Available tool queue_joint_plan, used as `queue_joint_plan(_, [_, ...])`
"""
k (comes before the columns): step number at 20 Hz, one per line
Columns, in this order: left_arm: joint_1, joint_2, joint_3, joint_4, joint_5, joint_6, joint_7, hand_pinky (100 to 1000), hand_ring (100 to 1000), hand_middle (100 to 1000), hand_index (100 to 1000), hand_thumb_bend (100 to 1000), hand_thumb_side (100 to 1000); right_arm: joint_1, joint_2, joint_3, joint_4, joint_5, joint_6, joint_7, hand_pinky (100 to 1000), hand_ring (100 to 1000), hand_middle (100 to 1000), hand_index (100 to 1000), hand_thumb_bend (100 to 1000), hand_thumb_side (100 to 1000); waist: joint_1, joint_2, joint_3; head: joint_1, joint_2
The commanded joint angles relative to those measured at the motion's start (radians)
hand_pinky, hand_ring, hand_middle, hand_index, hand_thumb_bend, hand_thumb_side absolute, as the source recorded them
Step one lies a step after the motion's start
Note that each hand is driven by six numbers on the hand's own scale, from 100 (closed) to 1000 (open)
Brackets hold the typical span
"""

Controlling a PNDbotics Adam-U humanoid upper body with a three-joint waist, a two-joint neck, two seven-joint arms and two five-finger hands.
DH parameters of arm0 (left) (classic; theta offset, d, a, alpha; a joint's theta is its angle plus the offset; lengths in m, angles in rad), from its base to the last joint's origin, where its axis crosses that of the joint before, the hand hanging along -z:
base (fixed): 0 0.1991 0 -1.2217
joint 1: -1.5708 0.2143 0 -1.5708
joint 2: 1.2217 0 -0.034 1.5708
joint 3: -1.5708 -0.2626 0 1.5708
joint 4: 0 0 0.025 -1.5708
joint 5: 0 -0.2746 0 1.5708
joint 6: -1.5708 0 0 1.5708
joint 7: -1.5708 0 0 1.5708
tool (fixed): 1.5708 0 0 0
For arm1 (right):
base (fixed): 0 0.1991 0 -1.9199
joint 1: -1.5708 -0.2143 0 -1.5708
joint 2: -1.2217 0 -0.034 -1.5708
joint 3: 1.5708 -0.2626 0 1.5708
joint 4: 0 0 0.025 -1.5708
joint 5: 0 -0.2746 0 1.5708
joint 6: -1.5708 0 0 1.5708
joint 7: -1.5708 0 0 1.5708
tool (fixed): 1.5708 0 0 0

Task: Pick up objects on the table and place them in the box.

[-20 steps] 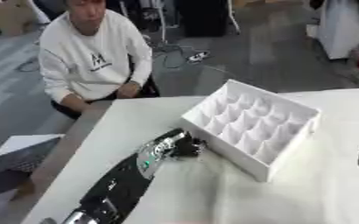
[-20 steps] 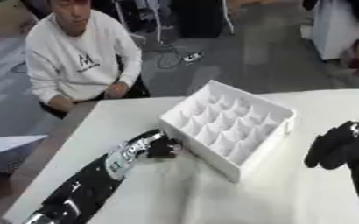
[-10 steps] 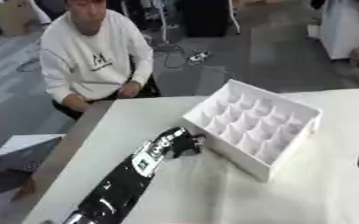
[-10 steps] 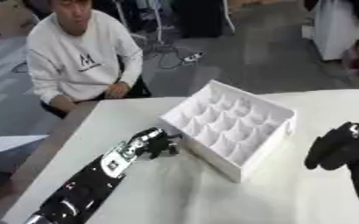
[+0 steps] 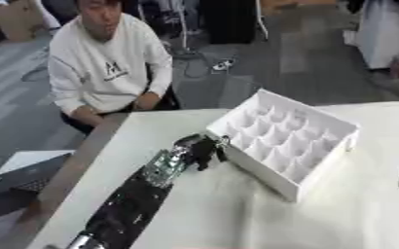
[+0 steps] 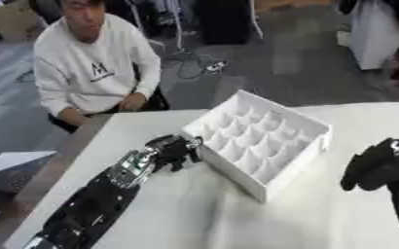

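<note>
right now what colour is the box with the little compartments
White, inside and out; the box shows best in the left eye view.

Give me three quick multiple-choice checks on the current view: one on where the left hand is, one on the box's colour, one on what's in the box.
1. Where is the left hand?
A. Just outside the box's left wall
B. Inside a compartment
C. At the table's far right edge

2. What colour is the box?
A. Brown
B. White
C. Blue

3. What do the box's compartments hold?
A. Every one holds an object
B. Nothing that shows
C. One large red object

Answers:
1. A: the left hand is held above the table beside the box's left wall, below its rim.
2. B: walls and dividers are white.
3. B: the visible cells look bare down to white floors, though the near wall hides part of the front row.
</note>
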Motion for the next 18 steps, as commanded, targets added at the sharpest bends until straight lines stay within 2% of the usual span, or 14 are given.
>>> queue_joint_plan(1, [-0.026, 0.049, -0.006, -0.041, 0.022, 0.023, -0.002, 100, 100, 100, 113, 100, 644, -0.001, 0.001, -0.004, -0.007, -0.006, -0.022, 0.024, 375, 466, 505, 586, 100, 673, -0.005, -0.028, 0.008, 0.007, -0.007])
queue_joint_plan(10, [-0.051, 0.062, -0.017, -0.079, 0.036, 0.059, -0.018, 100, 100, 100, 113, 100, 642, 0.006, 0.008, -0.002, -0.002, -0.009, -0.024, 0.026, 378, 467, 504, 585, 100, 668, -0.007, -0.046, 0.015, 0.003, -0.011])
queue_joint_plan(18, [-0.091, 0.072, -0.022, -0.061, -0.014, 0.039, -0.019, 100, 100, 100, 113, 100, 635, 0.005, 0.015, 0.003, -0.014, -0.011, -0.018, 0.022, 380, 468, 503, 585, 100, 664, 0.004, -0.047, 0.000, 0.006, -0.034])
